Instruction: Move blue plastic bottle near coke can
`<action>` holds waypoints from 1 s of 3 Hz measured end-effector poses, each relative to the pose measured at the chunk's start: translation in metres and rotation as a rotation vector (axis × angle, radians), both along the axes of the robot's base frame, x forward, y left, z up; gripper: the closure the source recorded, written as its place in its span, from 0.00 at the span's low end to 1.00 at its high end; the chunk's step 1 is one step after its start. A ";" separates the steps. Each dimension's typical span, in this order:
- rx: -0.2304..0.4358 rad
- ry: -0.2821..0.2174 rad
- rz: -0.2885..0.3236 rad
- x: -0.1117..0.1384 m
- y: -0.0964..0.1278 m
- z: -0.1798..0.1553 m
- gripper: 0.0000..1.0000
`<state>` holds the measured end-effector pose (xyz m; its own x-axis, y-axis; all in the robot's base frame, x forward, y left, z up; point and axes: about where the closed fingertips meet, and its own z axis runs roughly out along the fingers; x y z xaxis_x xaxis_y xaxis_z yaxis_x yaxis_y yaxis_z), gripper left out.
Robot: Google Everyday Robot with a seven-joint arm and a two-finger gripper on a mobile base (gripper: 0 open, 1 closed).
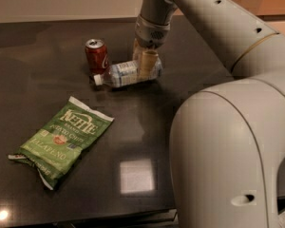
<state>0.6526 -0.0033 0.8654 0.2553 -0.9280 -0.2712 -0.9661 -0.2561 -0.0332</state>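
The coke can (pixel 96 56) crowds tool (pixel 143 61) opening at bottle (pixel 123 73).

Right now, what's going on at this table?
The robot's gripper is down at the dark table, opening at the right-hand end of a water bottle. The bottle lies on its side with its white cap pointing left. That cap end sits just in front of an upright coke can, though whether they touch is unclear. A green chip bag lies flat towards the front left, away from the gripper.
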 end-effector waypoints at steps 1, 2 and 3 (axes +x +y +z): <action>-0.005 -0.008 -0.008 0.011 0.004 -0.003 0.35; -0.003 -0.002 -0.006 0.013 0.009 -0.008 0.12; 0.019 -0.006 -0.008 0.017 0.017 -0.017 0.00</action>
